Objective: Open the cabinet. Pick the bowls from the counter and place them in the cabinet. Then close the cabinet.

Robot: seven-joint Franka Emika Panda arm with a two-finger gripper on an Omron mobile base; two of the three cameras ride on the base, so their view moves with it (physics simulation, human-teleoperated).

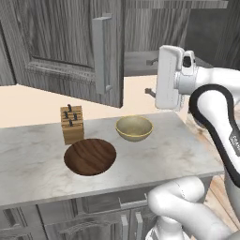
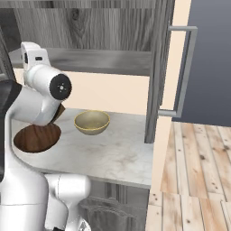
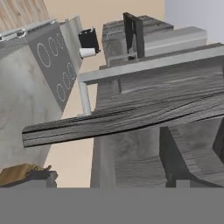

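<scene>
A dark grey wood-grain wall cabinet [image 1: 70, 42] hangs above the marbled counter [image 1: 154, 159] with both doors swung open. The gripper [image 3: 192, 164] is raised in front of the cabinet shelf, fingers spread wide, holding nothing. On the counter, the wooden bowl [image 1: 90, 156] sits near the front edge, the tan bowl [image 1: 134, 128] nearer the back (a knife block [image 1: 72, 123] stands just behind the wooden one).
</scene>
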